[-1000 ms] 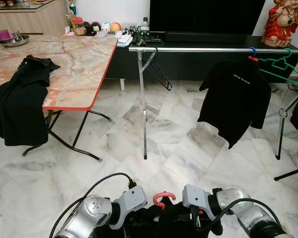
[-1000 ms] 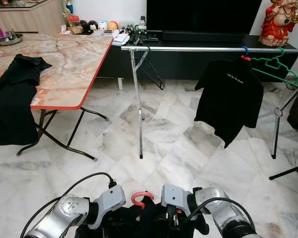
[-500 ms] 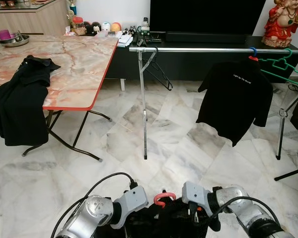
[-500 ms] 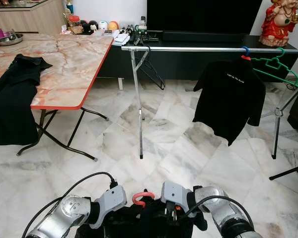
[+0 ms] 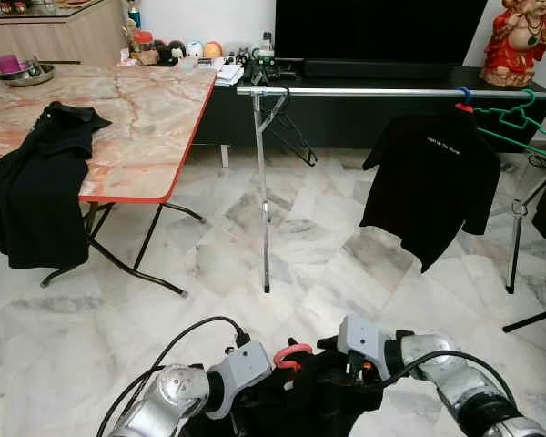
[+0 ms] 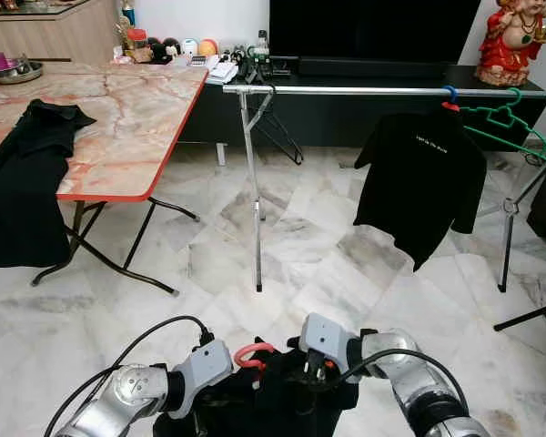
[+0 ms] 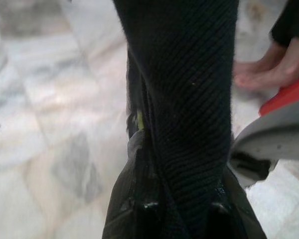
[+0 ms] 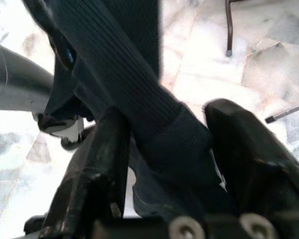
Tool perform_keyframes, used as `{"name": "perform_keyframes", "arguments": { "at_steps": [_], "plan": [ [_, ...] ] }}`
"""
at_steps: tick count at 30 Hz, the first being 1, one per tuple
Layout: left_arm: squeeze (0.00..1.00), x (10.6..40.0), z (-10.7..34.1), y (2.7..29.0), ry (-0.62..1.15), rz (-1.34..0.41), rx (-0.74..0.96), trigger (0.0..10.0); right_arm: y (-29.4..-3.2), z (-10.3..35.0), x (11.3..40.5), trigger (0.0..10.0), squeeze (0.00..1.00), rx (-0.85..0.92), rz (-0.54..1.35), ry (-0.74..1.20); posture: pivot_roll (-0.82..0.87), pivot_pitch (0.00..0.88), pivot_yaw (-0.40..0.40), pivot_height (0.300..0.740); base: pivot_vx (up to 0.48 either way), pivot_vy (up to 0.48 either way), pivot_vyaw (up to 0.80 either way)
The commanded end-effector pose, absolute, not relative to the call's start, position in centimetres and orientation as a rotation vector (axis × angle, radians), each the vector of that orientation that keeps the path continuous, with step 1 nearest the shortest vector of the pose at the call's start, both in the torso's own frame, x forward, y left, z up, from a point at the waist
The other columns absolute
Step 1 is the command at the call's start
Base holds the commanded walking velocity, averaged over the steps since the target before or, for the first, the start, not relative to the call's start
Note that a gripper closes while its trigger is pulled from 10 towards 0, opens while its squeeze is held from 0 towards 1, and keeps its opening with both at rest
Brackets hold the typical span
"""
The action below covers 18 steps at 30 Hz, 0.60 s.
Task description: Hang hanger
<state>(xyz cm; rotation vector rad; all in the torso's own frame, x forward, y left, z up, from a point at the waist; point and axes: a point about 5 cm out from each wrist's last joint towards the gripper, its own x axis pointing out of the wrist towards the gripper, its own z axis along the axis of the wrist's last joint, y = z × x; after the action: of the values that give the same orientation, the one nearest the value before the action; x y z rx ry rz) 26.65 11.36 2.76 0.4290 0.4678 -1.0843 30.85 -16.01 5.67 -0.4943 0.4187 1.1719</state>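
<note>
Presently, low centre of the head views:

Item: red hanger hook [image 5: 292, 355], poking up from a black garment [image 5: 323, 401] bunched between the two arms at the bottom edge. The hanger's body is hidden inside the cloth.

Item: left gripper [image 7: 182, 199]. In its wrist view the fingers are clamped narrow on a fold of the black ribbed fabric.

Item: right gripper [image 8: 162, 149]. Fingers wide open with a thick band of the same fabric lying loose between them.

Item: steel clothes rail [image 5: 391, 92], running across the upper middle to upper right, well apart from the grippers. Already on it: a black T-shirt [image 5: 429, 187] toward the upper right, a green hanger [image 5: 519, 123] at the far right, a bare dark hanger [image 5: 287, 127] near the rail's upright post.

Item: marble-topped table [image 5: 136, 118], upper left, with another black garment [image 5: 36, 182] draped over its edge.

Handling note, as judgement: the load looks ready to carry once the right gripper closes. To do it well, keep the hook upright and clear of the cloth, raise it above rail height, and aim for the bare stretch between the dark hanger and the T-shirt. Lower until the hook bears on the bar before either grip lets go.
</note>
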Motion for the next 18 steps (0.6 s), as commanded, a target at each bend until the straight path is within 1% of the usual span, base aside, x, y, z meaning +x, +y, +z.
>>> {"name": "perform_keyframes", "arguments": {
  "at_steps": [1,6,12,14,15,17,18],
  "plan": [
    [0.0,26.5,2.3,12.0,0.487,-1.056,0.444,0.0,-16.6,6.7,31.6,10.0,1.0,-0.492,1.135,0.374,0.11,0.043,-0.05,0.74,0.0,0.0,0.0],
    [0.0,26.6,2.3,12.0,0.477,-1.049,0.436,0.0,-16.6,6.4,31.2,10.0,1.0,-0.478,1.166,0.396,0.11,0.046,-0.049,0.74,0.0,0.0,0.0],
    [0.0,26.9,2.2,12.0,0.464,-1.02,0.438,0.0,-16.5,6.3,31.1,10.0,1.0,-0.471,1.145,0.387,0.11,0.055,-0.05,0.74,0.0,0.0,0.0],
    [0.0,27.3,2.2,12.3,0.453,-0.966,0.455,0.0,-16.7,6.5,31.6,10.0,1.0,-0.478,1.072,0.359,0.11,0.06,-0.051,0.74,0.0,0.0,0.0],
    [0.0,27.8,2.2,12.7,0.433,-0.888,0.481,0.0,-17.1,6.8,32.3,10.0,1.0,-0.479,0.97,0.339,0.11,0.062,-0.053,0.74,0.0,0.0,0.0],
    [0.0,28.0,2.2,12.8,0.428,-0.872,0.487,0.0,-17.2,6.8,32.4,10.0,1.0,-0.478,0.949,0.336,0.11,0.062,-0.053,0.74,0.0,0.0,0.0],
    [0.0,28.5,2.3,13.3,0.414,-0.786,0.5,0.0,-17.7,6.9,32.7,10.0,0.76,-0.478,0.863,0.329,0.11,0.064,-0.054,0.74,0.0,0.0,0.0]
  ]
}}
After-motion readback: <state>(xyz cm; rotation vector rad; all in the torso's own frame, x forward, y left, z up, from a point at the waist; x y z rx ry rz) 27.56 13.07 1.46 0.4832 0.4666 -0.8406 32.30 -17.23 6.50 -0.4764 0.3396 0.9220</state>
